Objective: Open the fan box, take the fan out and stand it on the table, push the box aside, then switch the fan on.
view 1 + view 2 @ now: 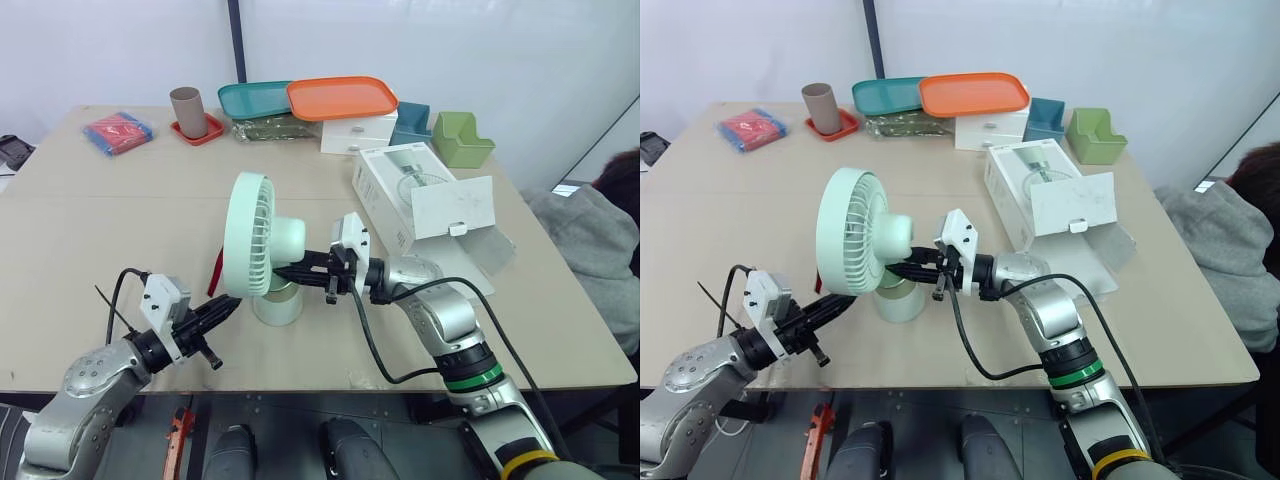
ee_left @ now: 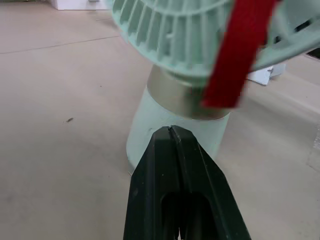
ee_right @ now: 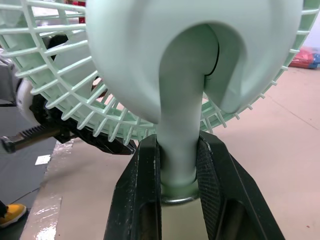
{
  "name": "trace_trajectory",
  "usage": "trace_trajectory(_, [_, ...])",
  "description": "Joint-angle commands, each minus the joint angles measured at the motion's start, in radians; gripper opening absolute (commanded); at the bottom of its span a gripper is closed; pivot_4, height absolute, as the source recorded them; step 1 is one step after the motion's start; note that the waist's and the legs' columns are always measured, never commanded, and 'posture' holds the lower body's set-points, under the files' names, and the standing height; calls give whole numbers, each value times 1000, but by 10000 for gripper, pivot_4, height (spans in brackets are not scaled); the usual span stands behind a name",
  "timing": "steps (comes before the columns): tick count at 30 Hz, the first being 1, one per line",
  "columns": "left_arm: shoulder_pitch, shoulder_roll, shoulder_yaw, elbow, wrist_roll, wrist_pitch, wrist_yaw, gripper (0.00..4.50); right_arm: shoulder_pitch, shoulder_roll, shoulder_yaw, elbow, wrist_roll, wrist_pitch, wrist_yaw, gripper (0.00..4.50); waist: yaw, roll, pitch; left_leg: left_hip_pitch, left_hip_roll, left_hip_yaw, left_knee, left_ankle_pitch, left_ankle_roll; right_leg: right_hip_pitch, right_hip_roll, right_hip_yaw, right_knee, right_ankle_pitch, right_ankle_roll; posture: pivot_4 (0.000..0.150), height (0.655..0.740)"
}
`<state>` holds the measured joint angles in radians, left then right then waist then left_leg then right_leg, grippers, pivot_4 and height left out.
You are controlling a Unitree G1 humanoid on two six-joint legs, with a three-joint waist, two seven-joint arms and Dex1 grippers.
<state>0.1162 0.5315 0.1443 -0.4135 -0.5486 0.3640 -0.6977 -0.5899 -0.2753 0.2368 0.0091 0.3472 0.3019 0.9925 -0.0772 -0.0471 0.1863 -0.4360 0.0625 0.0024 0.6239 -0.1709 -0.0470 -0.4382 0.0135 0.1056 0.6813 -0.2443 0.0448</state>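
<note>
Right tool [image 1: 285, 271] clamps fan [image 1: 248, 232] neck; left tool [image 1: 233, 306] pinched closed.

No readable text (or numbers)

The fan [image 1: 262, 240] is pale green plastic, smooth, with a soft satin sheen on its housing and ribbed grille. A band [image 2: 185, 97] of dull, brushed-looking metal rings the top of its base. The red strap [image 2: 239, 50] across the grille is matt; rubber or fabric, I cannot tell. The left gripper's fingers [image 2: 155, 190] and the right gripper's fingers [image 3: 137, 200] are black plastic, matt and slightly grainy. The table [image 1: 100, 230] top is beige laminate, smooth and matt. The fan box [image 1: 380, 190] is white card with a slight gloss. The orange tray [image 1: 340, 97] and teal tray [image 1: 250, 97] are smooth plastic. The person's grey top [image 1: 590, 240] is soft cloth.
</note>
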Motion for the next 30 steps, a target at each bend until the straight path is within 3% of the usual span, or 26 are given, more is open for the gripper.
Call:
trace_trajectory(1, [-7, -5, -3, 12, 16, -45, -22, 537, 1, 6, -9, -45, 7, -31, 0, 3938, 0, 0, 0, 0, 0, 0, 0, 0, 0, 0, 0, 0, 0, 0, 0, 1500, 7400])
trace_trajectory(30, [-97, -81, -82, 188, 78, -137, -93, 537, 55, -11, 7, -126, -14, -13, -23, 3938, 1, 0, 0, 0, 0, 0, 1, 0, 0, 1, 0, 0, 0, 0, 1, 1500, 7400])
